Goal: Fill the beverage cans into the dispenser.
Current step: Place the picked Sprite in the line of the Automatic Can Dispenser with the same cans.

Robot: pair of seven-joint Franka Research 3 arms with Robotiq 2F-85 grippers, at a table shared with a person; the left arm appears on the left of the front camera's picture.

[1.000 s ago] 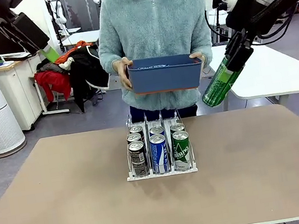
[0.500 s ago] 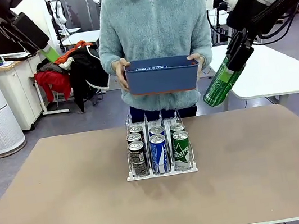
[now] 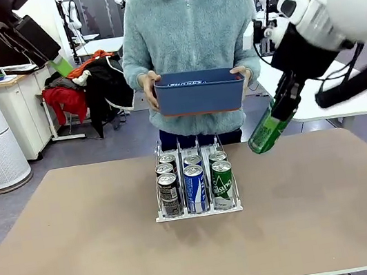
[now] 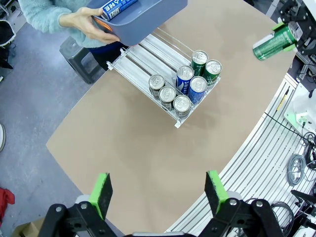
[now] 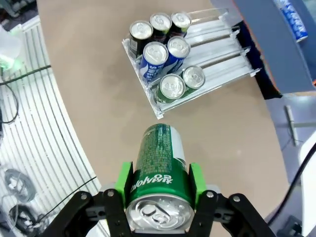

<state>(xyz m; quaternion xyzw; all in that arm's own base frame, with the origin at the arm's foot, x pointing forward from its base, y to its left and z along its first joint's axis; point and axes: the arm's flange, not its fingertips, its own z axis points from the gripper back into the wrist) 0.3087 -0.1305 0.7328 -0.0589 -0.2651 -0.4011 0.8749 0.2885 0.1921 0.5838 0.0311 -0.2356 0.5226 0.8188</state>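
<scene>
R claw (image 3: 282, 106) shut on a green can (image 3: 268, 127), green pads clamped on both sides of the can's top half. Can is tilted, base pointing down-left, in the air over the desk (image 3: 83, 251) edge on the robot's right, well apart from the dispenser (image 3: 199, 213). In the R wrist view the can's silver top faces the camera, w/ the pads (image 5: 124, 183) tight against its sides.

L claw (image 4: 159, 192) wide open, nothing between the pads, high above the desk on the robot's left.

Dispenser sits mid-desk w/ 7 cans at its front: 3 black (image 4: 168, 93) in the left lane, 2 blue-and-white (image 4: 197, 85) in the middle, 2 green (image 4: 213, 66) in the right. Rear of the lanes is bare.

Person at the far side holds a dark blue bin (image 3: 201, 93) in both hands, above and behind the dispenser. One blue-and-white can (image 4: 112, 7) lies in it.
</scene>
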